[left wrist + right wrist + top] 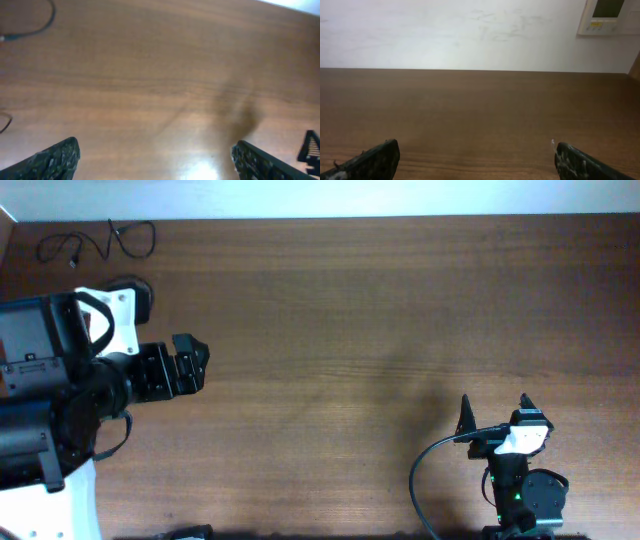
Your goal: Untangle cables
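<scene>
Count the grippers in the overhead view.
2. Left gripper is at the left of the frame, mid-height, jaws open and holding nothing. The right gripper is at lower right, also open and holding nothing. No others show, and nothing suggests a hidden one.

The table (350, 330) is smooth brown wood grain with a soft sheen. The thin cables (100, 248) look matt black.

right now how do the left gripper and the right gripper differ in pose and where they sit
The left gripper points down at the table at a slant; the right gripper points toward the far edge. The left gripper sits nearer the cables in the far left corner; the right gripper is well away from them, by the near edge. Both have open jaws and hold nothing.
</scene>
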Tool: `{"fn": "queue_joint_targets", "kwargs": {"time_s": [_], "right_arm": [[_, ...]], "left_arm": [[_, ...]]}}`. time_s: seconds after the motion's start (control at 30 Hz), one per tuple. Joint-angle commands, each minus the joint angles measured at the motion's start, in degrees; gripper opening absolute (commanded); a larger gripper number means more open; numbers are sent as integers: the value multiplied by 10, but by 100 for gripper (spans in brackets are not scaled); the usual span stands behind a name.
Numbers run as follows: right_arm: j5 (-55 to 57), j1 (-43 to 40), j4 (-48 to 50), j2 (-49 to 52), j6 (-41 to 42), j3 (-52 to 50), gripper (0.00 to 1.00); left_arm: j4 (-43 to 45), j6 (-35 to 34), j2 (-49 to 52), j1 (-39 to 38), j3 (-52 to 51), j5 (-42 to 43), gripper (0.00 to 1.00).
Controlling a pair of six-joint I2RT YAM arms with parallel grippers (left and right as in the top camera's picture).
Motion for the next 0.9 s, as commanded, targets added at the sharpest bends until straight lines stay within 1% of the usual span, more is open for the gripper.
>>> {"fn": "queue_joint_targets", "kwargs": {"time_s": [0.0,0.13,0.23,0.3,0.43,0.5,0.6,0.73,0.87], "right_arm": [[3,0,-4,-6,0,-3,98],[3,0,-4,-6,0,-3,98],[3,0,-4,-6,0,-3,98],[3,0,-4,-6,0,-3,98],[3,0,-4,-6,0,-3,98],[3,0,-4,-6,0,-3,98],[3,0,-4,-6,0,-3,98],[4,0,-4,-6,0,-3,99],[3,0,-4,-6,0,-3,98]], "left_arm": [[-1,27,-37,-3,-19,-29,99],[22,26,-100,-2,-73,-30,99],[22,26,-164,-2,-114,-53,99],[27,52,-201,-2,-155,-59,99],[61,66,-222,-2,-224,-59,99],[94,66,-222,-2,-257,-59,99],[163,66,-241,-2,-332,-48,99],[292,65,-320,-2,-495,-49,99],[417,65,-396,-2,-622,-49,99]]}}
